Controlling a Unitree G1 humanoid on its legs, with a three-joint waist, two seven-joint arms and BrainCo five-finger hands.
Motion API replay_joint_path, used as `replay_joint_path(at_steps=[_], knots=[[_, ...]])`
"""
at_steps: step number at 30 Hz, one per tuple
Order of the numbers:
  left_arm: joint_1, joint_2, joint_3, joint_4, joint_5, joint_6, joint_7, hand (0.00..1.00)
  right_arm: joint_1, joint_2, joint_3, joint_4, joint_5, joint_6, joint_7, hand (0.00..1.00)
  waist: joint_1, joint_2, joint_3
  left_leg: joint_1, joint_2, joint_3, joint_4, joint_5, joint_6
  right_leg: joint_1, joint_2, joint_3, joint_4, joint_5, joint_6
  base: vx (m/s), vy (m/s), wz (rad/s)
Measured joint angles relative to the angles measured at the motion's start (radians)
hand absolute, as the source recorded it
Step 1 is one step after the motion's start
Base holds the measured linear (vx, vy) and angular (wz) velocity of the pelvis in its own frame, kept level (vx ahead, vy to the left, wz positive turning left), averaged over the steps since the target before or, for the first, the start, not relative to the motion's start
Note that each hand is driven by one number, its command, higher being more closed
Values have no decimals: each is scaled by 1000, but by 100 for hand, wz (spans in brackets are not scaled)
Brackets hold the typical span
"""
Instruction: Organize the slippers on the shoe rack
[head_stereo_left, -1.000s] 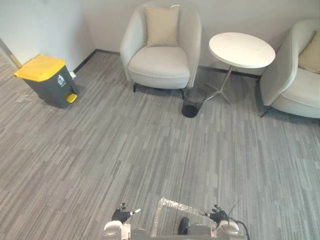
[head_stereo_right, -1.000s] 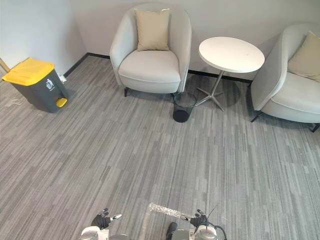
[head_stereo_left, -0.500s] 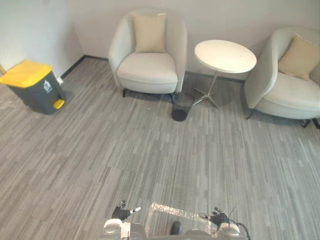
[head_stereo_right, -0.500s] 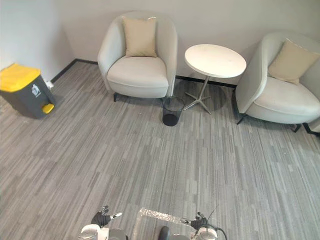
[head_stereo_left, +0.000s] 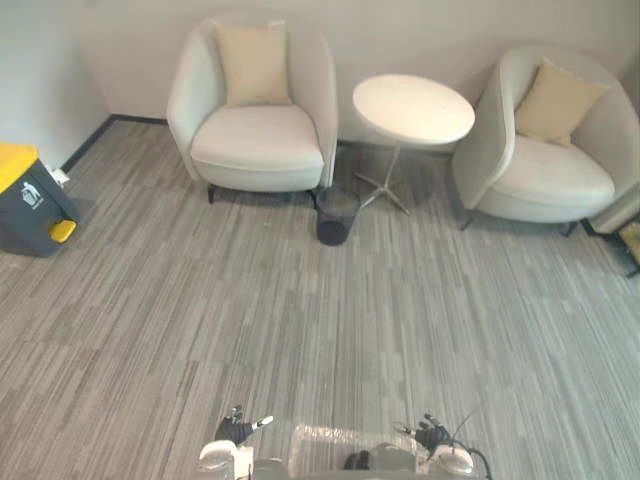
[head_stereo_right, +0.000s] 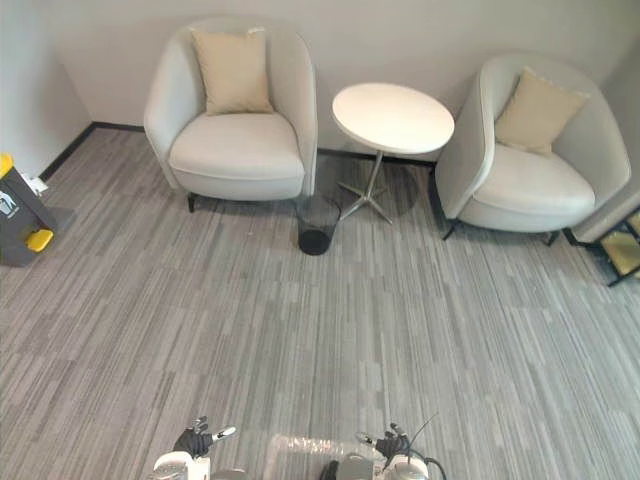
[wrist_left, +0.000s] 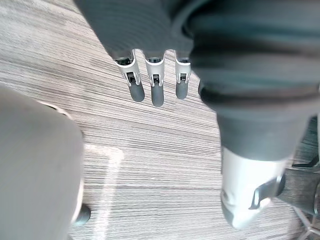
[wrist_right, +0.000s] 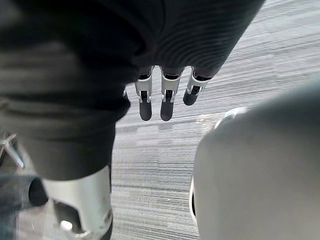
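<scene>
**Rack at the far right edge, both hands empty**

You have a dark-framed rack (head_stereo_right: 625, 252) with a pale yellow shelf at the right edge, just beside the right armchair (head_stereo_right: 520, 170). What lies on it you cannot tell. The right eye view gives you more of its frame than the left eye view. Your left hand (wrist_left: 156, 92) and right hand (wrist_right: 166, 102) hang with straight fingers over the carpet (head_stereo_right: 300, 340), holding nothing.

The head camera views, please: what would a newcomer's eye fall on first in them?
Against the far wall, the left armchair and the right armchair flank a round white table; a black wastebasket stands on the floor beside its base. A yellow-lidded bin sits far left. At the near edge, the left hand and right hand hang open, holding nothing.
</scene>
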Motion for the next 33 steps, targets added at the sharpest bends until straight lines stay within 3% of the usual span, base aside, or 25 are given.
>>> replay_joint_path(at_steps=[1,3,6,10,12,17,23,26,27,28,31,33], knots=[[-3,-2,0,0,0,0,1,0,-3,-6,0,10,-3,0,0,0,-1,-2,-5,-2,5,-16,1,-1,-1,9,15,15,-15,-3,2,236,-177,11],[-3,-17,1,0,0,-2,1,0,-14,-27,0,28,-3,0,1,0,5,27,-4,-3,21,-23,-4,-1,-2,16,42,52,-34,0,-2,149,-116,-14],[3,-29,1,8,1,-1,3,0,-15,-42,0,40,-3,2,2,0,-1,49,-18,21,32,-36,-22,1,-6,71,82,76,-139,1,-2,120,-62,-28],[3,-28,1,20,0,-1,3,0,-11,-41,0,48,-2,2,2,0,-14,48,-31,13,43,-79,-16,3,-12,135,110,60,-258,31,14,53,-31,10],[-4,-25,-2,20,0,-1,3,0,-12,-42,-1,62,4,0,-1,0,-15,41,-32,-31,48,-110,62,-10,-34,168,118,31,-315,55,15,34,24,35],[-5,-23,-34,18,-1,-1,6,0,-5,-44,-4,65,15,0,-7,0,-12,49,-25,-54,53,-54,165,-15,-42,238,110,4,-357,71,17,24,81,20],[-7,-25,-48,20,0,0,6,0,-1,-43,-44,63,37,1,-8,0,-19,61,-32,4,18,-44,6,6,-68,232,93,-5,-401,94,38,25,89,8],[-1,-21,-42,25,1,0,6,0,2,-46,-66,62,37,1,-10,0,-17,53,-29,-14,-13,-48,83,27,-50,257,54,-5,-400,116,39,-34,122,2],[1,-9,-37,29,1,-1,6,0,1,-36,-75,62,37,1,-12,0,-19,38,-32,-26,-24,-43,27,11,-7,270,25,-5,-404,120,45,-90,82,25],[8,-26,-39,28,1,-1,6,0,10,-57,-94,63,36,1,-15,0,-37,63,-53,-8,-8,-72,-86,66,-14,268,47,-5,-411,123,57,-83,106,23],[17,-21,-40,27,-3,-1,5,0,8,-43,-90,63,36,3,-15,0,-36,58,-52,1,-25,-71,-103,67,-13,267,30,13,-416,125,64,-3,96,6],[16,2,-37,20,-3,-1,5,0,9,-10,-100,65,44,7,-15,0,-29,24,-52,2,-28,-70,-101,67,-13,263,28,37,-414,129,62,-19,37,-2]])
